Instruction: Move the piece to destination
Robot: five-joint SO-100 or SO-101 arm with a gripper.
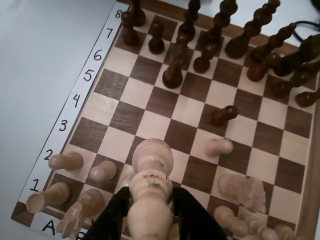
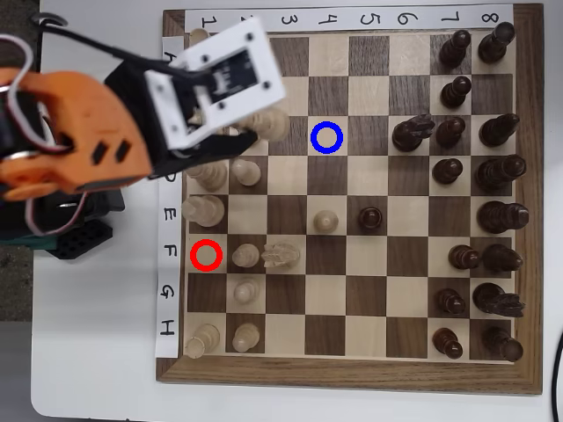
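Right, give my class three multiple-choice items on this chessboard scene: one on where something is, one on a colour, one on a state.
1. In the overhead view, the blue ring sits in the column labelled:
A) 2
B) 4
C) 7

2. The ring in row F is:
A) green
B) yellow
C) red

3. The fingers are:
A) shut on the pale piece
B) open and empty
C) shut on a dark piece

Answers:
1 B, the blue ring lies straight below the printed 4.
2 C, it is plainly red, in column 1.
3 A, the wrist view shows the black fingers pressing the pale piece from both sides.
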